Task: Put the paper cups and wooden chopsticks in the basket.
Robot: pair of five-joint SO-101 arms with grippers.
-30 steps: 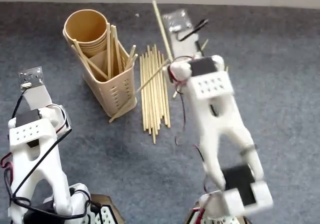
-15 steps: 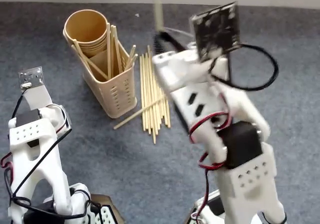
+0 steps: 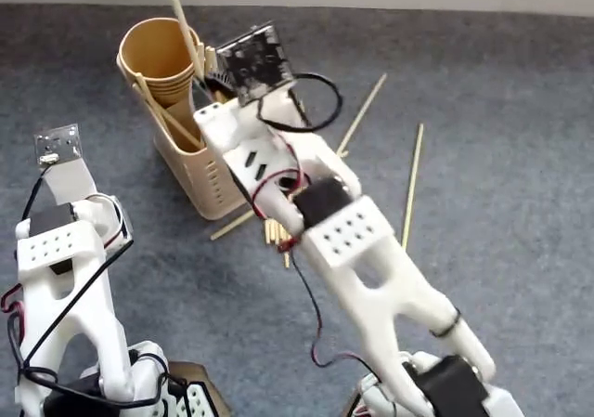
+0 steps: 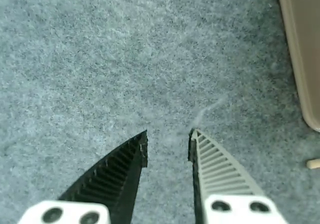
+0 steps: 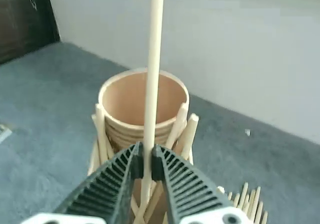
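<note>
A tan basket [image 3: 212, 171] stands at the back left of the carpet with stacked paper cups [image 3: 160, 53] and several wooden chopsticks [image 3: 156, 112] in it. My right gripper [image 5: 146, 165] is shut on one chopstick [image 5: 152, 79], held upright over the basket's open top just in front of the cups [image 5: 140, 107]; that chopstick [image 3: 180, 16] sticks up past the cups in the high view. A bundle of chopsticks [image 3: 277, 234] lies beside the basket, mostly under the right arm. Two loose chopsticks [image 3: 411, 187] lie to the right. My left gripper [image 4: 167, 138] hangs open above bare carpet.
The left arm [image 3: 65, 268] stands at the front left, away from the basket. One chopstick [image 3: 232, 225] leans out at the basket's foot. The basket's wall [image 4: 300, 59] edges the left wrist view. A pale wall [image 5: 240, 44] rises behind the carpet.
The right arm has swung left from the chopstick pile to above the basket, carrying one chopstick upright. Two chopsticks now lie loose on the right. The left arm has kept still.
</note>
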